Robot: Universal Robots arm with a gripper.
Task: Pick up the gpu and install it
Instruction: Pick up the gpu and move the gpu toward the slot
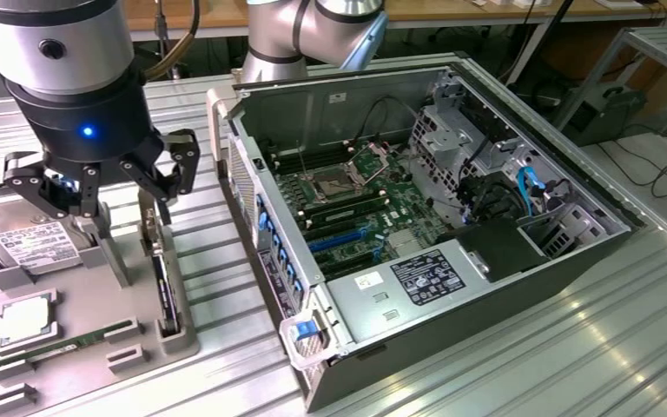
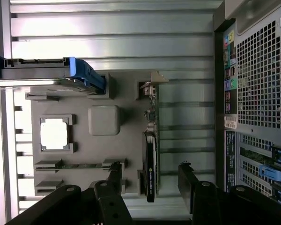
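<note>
Jaws are spread wide with nothing in them, so you're pretty much at square one. Going from the exterior view's left: your black multi-finger gripper (image 1: 122, 208) hangs over the grey moulded parts tray (image 1: 84, 300). It's lined up on the thin dark gpu card (image 1: 167, 291), which stands on edge in its slot with a finger either side, not touching as far as I can tell. Further right, the open dark tower case (image 1: 519, 295) shows its green motherboard (image 1: 363, 221) with no card fitted, so pickup and install are both left to do.

gpu (image 1: 168, 300): upper end behind hand (image 1: 125, 208) | hard drive (image 1: 15, 239): cropped by frame edge
</note>
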